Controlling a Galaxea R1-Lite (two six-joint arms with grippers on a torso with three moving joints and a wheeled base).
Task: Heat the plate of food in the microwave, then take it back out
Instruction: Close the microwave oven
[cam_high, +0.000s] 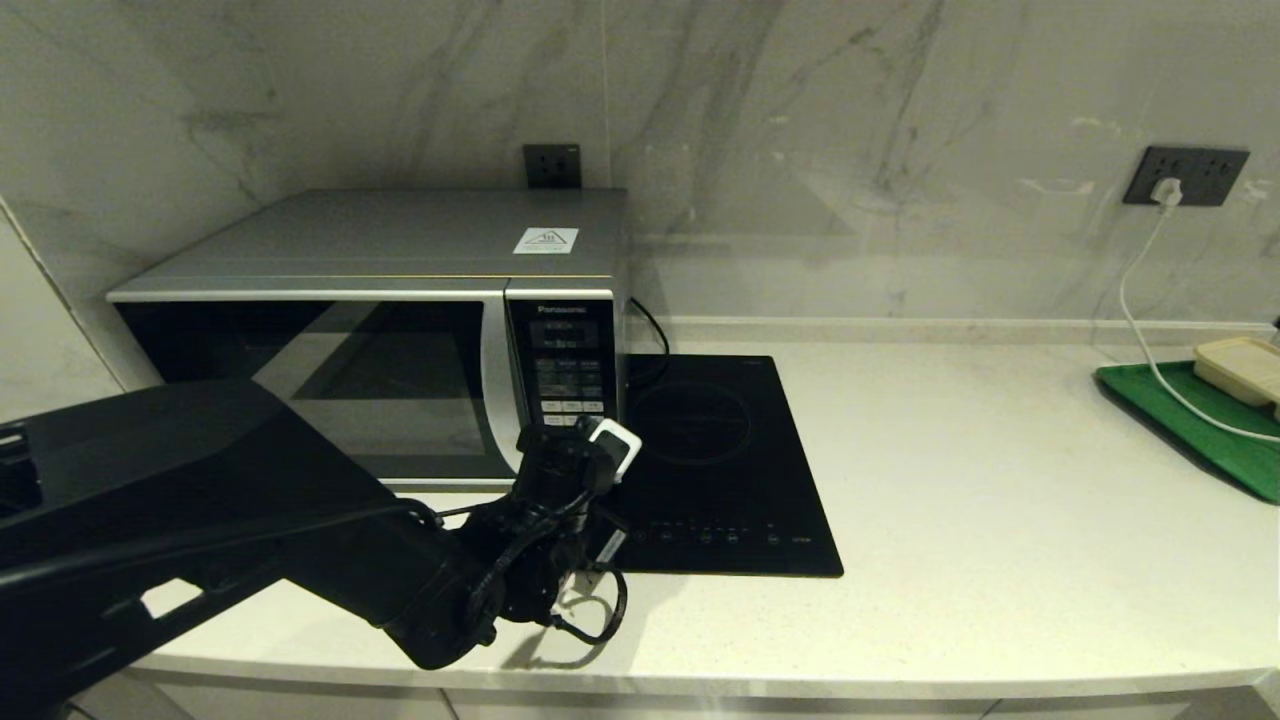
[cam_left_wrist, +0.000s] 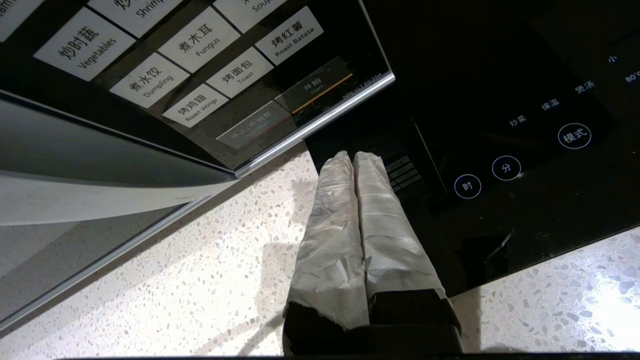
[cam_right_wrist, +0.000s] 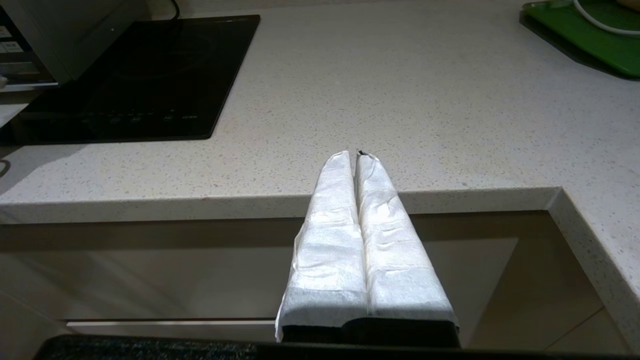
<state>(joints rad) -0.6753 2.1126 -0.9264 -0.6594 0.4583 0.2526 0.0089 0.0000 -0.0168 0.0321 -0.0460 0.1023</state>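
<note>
The left gripper, fingers pressed together and holding nothing, hangs just below the keypad of the closed microwave, beside the black hob. The right gripper, likewise clenched and empty, sits off the counter's front edge. The plate of food is out of sight.

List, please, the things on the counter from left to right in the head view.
microwave → left pincer, shut, in front of the keypad → black induction hob → white cable → green tray → beige lidded box
</note>
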